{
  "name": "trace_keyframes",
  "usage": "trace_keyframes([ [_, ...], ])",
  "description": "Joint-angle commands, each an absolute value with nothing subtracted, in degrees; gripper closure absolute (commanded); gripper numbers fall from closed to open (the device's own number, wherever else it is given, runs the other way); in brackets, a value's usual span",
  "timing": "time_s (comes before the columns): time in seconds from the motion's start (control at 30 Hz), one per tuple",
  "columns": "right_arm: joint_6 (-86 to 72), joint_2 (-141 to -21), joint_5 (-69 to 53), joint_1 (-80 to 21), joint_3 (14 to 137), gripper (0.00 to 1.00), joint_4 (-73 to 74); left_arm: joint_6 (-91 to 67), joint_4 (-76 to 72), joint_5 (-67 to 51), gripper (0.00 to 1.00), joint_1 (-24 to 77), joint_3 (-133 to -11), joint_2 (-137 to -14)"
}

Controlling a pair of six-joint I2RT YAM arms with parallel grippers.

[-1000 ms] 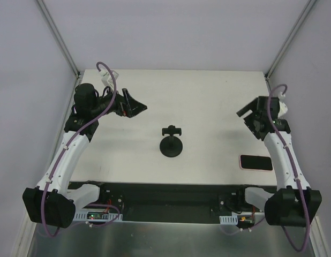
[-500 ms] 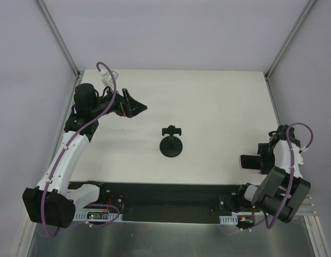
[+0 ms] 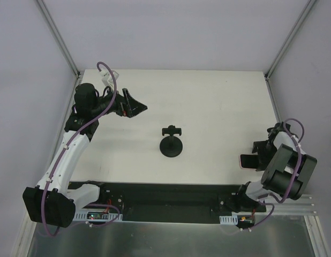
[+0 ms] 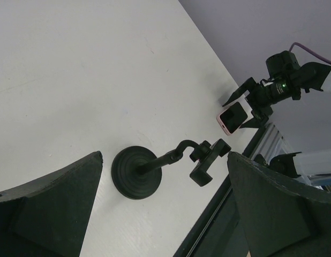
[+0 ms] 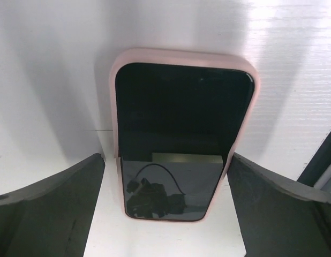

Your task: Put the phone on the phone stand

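The right gripper (image 5: 165, 158) hangs wide open over the phone (image 5: 181, 123), which lies flat on the table (image 3: 219, 101), not gripping it; the left gripper (image 3: 137, 108) is open and empty, away from the phone stand (image 3: 171, 143)

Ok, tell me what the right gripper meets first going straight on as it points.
Probably the glossy black phone in a pale pink case, flat on the white table; the right gripper points down at it, open.

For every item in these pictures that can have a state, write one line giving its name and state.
Phone: lying flat on the table, screen up and dark, not gripped.
Phone stand: upright, holder empty.
Left gripper: jaws open, holding nothing.
Right gripper: jaws open either side of the phone.
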State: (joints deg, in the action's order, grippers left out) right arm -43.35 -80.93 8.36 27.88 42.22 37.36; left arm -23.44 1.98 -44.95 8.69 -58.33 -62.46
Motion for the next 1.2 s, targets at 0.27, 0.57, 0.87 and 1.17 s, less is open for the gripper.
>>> trace_keyframes([
  [0.27, -41.6, -88.6, 8.2, 18.1, 48.6, 0.09, 36.6, -24.4, 0.2, -46.7, 0.01, 9.1, -59.4, -62.9],
  [0.57, -36.7, -91.1, 9.4, 7.6, 51.7, 0.54, 34.3, -24.6, 0.2, -46.8, 0.01, 9.1, -59.4, -63.1],
  [0.87, -21.4, -93.2, 14.2, 0.1, 55.2, 0.52, 32.3, -24.7, 0.2, -47.0, 0.01, 9.1, -59.5, -63.1],
  [1.17, -23.6, -97.8, 12.0, 0.2, 57.0, 0.21, 35.0, -24.6, 0.2, -47.0, 0.01, 9.1, -59.5, -63.0],
])
